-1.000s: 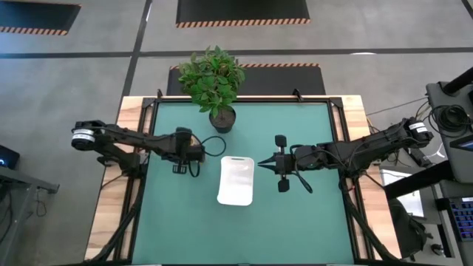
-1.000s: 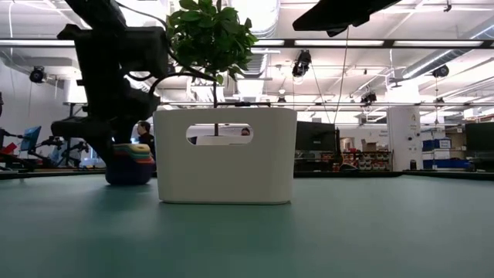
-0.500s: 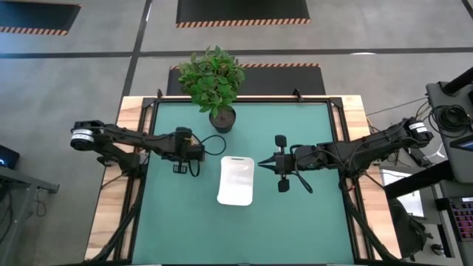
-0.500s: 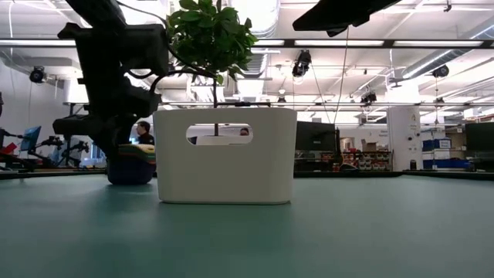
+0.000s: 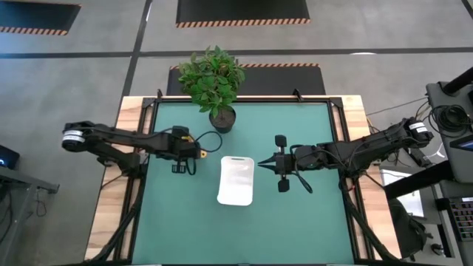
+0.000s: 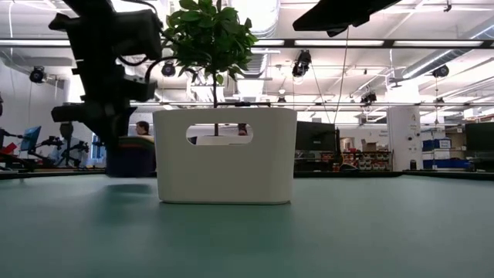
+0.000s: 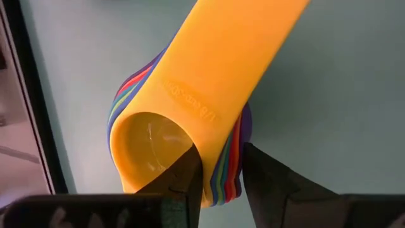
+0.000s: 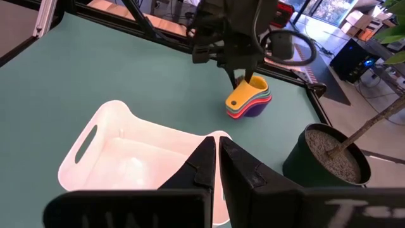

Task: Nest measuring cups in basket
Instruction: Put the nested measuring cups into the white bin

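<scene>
L gripper is now clamped on the nested cup stack, lifted just off the table left of the basket, so carry-over can start; R gripper is parked shut right of basket.

yellow-topped rainbow stack of measuring cups, white basket, teal-green table, dark plant pot

One nested stack of measuring cups, yellow on top; exact cup count can't be told. One white basket. One potted plant. Two arms.
</scene>
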{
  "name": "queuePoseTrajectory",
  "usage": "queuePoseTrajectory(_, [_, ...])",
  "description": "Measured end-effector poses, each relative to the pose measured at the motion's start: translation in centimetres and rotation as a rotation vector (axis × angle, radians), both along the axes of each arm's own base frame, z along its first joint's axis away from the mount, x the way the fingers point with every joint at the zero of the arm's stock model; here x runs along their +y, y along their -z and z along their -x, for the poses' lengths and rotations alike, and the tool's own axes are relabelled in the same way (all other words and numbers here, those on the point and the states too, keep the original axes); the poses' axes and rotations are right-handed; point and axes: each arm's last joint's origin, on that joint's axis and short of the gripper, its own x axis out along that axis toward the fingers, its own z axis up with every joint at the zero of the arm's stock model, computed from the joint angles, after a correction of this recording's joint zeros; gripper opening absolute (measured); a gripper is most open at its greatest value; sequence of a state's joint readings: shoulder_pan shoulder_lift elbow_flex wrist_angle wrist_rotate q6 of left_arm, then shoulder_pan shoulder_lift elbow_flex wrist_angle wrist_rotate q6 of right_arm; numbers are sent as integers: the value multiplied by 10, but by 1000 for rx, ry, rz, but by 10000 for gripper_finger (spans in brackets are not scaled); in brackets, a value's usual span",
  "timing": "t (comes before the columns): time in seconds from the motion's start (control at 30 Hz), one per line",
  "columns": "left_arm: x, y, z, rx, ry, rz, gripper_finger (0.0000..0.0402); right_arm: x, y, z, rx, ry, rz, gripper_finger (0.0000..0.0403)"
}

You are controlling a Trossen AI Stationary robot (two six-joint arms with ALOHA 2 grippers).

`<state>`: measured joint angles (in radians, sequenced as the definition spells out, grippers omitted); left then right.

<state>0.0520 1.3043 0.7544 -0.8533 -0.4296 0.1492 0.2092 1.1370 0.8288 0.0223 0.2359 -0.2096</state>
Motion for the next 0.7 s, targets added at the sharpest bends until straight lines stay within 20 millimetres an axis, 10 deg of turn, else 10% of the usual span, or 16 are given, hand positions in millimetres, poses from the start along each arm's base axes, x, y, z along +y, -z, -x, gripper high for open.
queuePoseTrajectory(0.33, [-13, -16, 0, -60, 68, 31, 81, 0, 0, 0, 3, 0, 2, 9])
queuePoseTrajectory(0.7, [-61, -86, -33, -242, 256, 51, 80, 0, 1, 0, 7, 0, 3, 9])
